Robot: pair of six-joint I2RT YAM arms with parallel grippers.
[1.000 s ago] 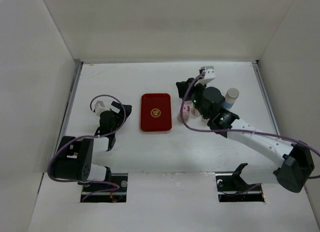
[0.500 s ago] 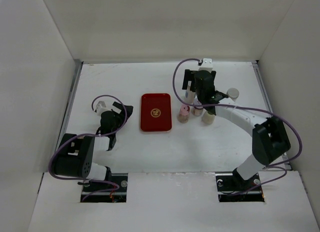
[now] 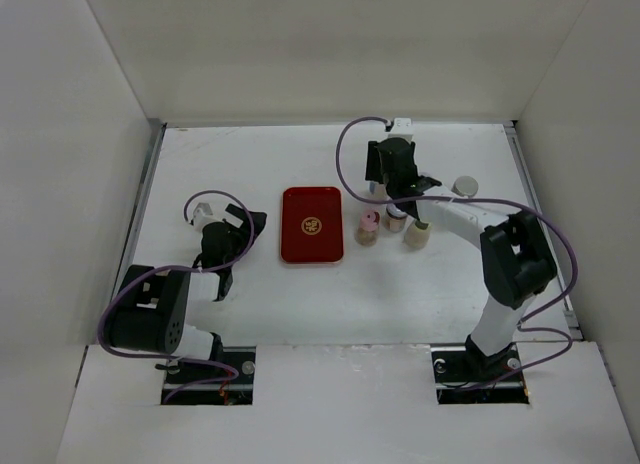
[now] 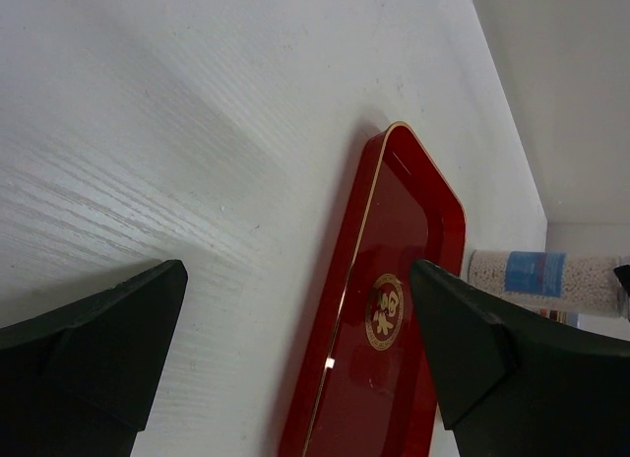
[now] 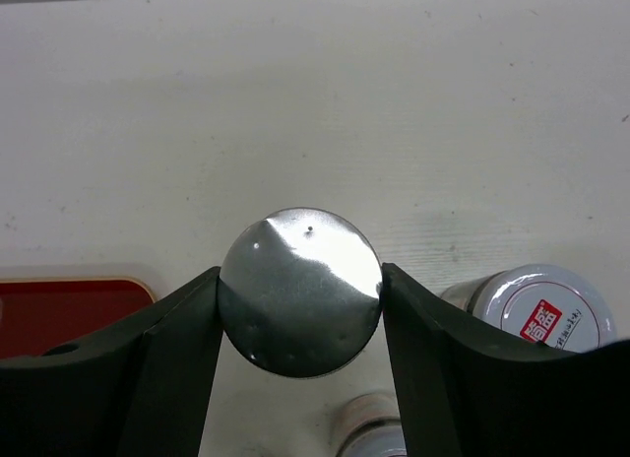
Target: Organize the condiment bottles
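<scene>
1. Centre of the top view: the red tray (image 3: 311, 225) lies flat and low. There is bare table to its left as far as the left gripper (image 3: 238, 229).
2. Just right of the tray, the pink-capped jar (image 3: 368, 224) and a tan jar (image 3: 415, 236) stand bunched, with narrow gaps.
3. Above them, the right gripper (image 3: 390, 172) presses both sides of the grey-lidded jar (image 5: 300, 292), so no room is left there.
4. The right arm (image 3: 505, 264) bars the lower right.
5. A white-lidded jar (image 3: 463, 187) stands apart at the right.
6. Walls close the top, left and right edges.
</scene>
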